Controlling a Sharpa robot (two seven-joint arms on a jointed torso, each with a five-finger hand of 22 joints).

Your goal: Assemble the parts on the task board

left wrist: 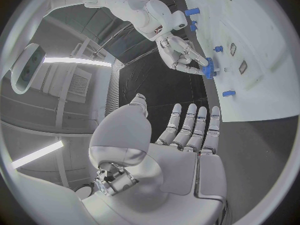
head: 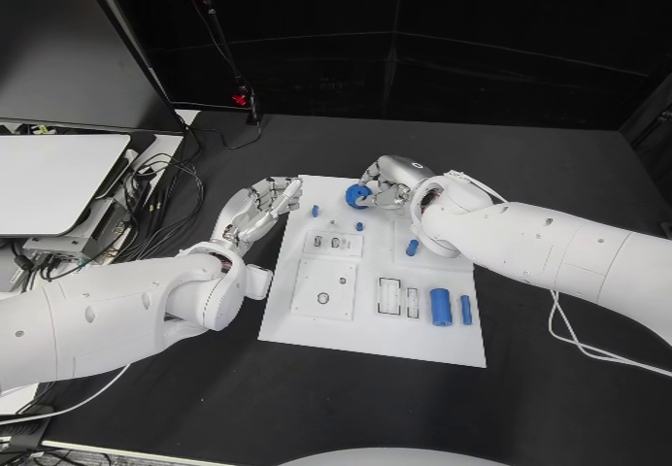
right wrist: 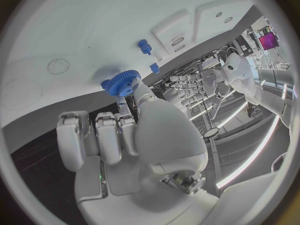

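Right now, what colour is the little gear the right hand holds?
Blue. The gear shows best in the right wrist view.

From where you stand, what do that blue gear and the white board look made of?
The blue gear held by the right hand looks like matte moulded plastic: uniform colour, crisp teeth, no metallic glint. The task board seems smooth white plastic or painted panel; which, I can't tell.

**Setting: robotics laboratory test cell**

Black worktop (head: 560,165) enclosed by dark curtain backdrop. Monitor (head: 56,63) on a stand at the far corner, beside a white equipment case (head: 50,180) and tangled cables (head: 161,189). Ceiling strip lights (left wrist: 69,61) show in the left wrist view.
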